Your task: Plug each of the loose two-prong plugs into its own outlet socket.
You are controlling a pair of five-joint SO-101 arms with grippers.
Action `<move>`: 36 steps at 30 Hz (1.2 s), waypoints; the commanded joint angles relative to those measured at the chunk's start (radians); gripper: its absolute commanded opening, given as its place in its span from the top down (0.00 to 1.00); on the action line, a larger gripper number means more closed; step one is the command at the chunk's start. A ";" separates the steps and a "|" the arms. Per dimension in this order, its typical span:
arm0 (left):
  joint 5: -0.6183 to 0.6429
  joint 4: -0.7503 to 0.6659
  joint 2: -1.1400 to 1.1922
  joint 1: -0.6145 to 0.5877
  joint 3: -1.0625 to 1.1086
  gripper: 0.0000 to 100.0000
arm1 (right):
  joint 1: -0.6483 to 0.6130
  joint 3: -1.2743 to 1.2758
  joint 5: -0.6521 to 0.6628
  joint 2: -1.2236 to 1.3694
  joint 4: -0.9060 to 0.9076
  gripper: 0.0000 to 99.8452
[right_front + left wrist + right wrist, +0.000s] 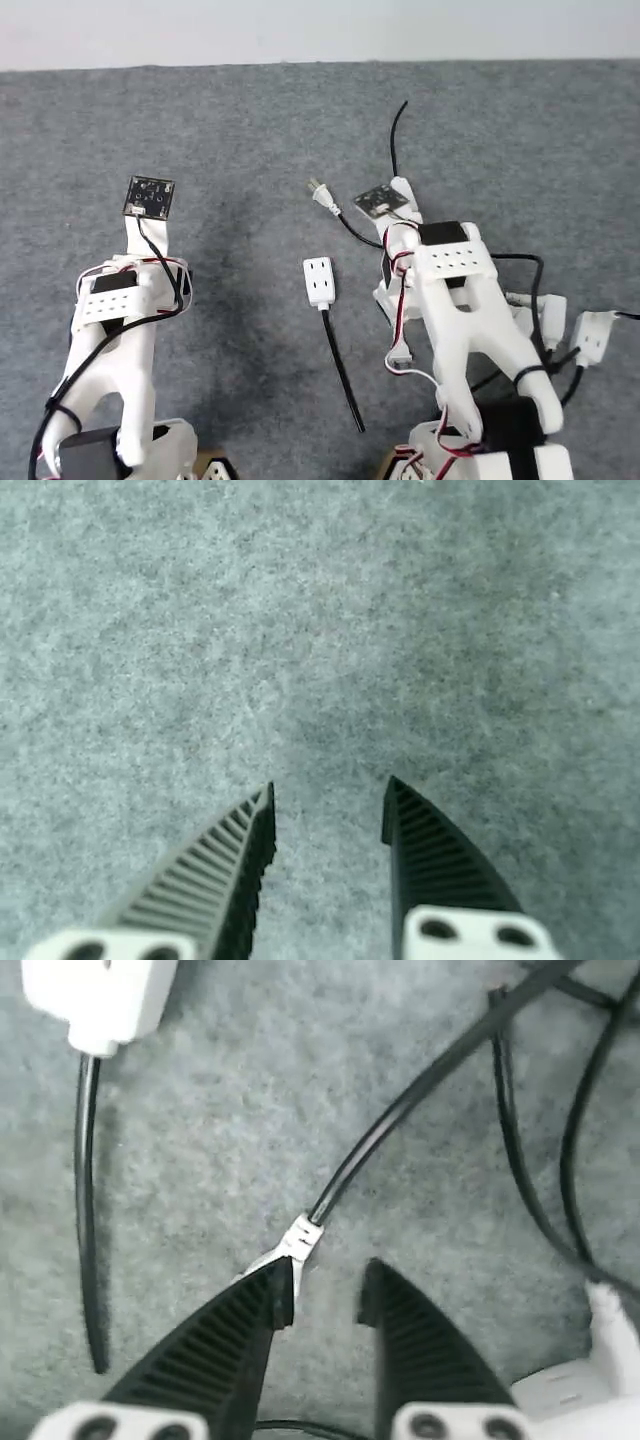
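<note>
A white outlet socket (318, 280) lies mid-table, its black cable trailing toward the arms; it also sits at the edge of the right wrist view (95, 995). A loose two-prong plug (322, 195) lies farther back, and its cable runs under the right arm (450, 265). My right gripper (325, 1295) is open just above the carpet. A small white plug (298, 1238) on a black cable lies at the tip of one of its fingers (270, 1300), not between them. My left gripper (328, 795) is open over bare carpet, holding nothing.
More white outlets (590, 335) and tangled black cables (520, 375) lie beside the right arm's base; one outlet (590, 1385) is close to the right gripper. Grey carpet (230, 150) covers the table. The left arm (120, 290) stands over open carpet.
</note>
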 commanded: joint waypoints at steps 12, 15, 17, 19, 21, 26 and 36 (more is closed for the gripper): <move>-0.011 -0.021 -0.005 -0.003 -0.022 0.83 | -0.084 0.227 -0.170 -0.038 -0.272 0.81; -0.011 -0.021 -0.005 -0.003 -0.022 0.83 | -0.084 0.227 -0.172 -0.036 -0.275 0.81; -0.011 -0.021 -0.005 -0.003 -0.022 0.83 | -0.079 0.232 -0.172 -0.036 -0.292 0.81; -0.011 -0.021 -0.005 -0.003 -0.022 0.83 | -0.061 0.238 -0.173 -0.028 -0.302 0.82; -0.011 -0.021 -0.005 -0.003 -0.022 0.83 | -0.048 0.236 -0.173 -0.010 -0.300 0.86; -0.011 -0.021 -0.005 -0.003 -0.022 0.83 | -0.041 0.235 -0.143 0.010 -0.275 0.92; -0.011 -0.021 -0.005 -0.003 -0.022 0.83 | -0.041 0.235 -0.103 0.030 -0.243 0.85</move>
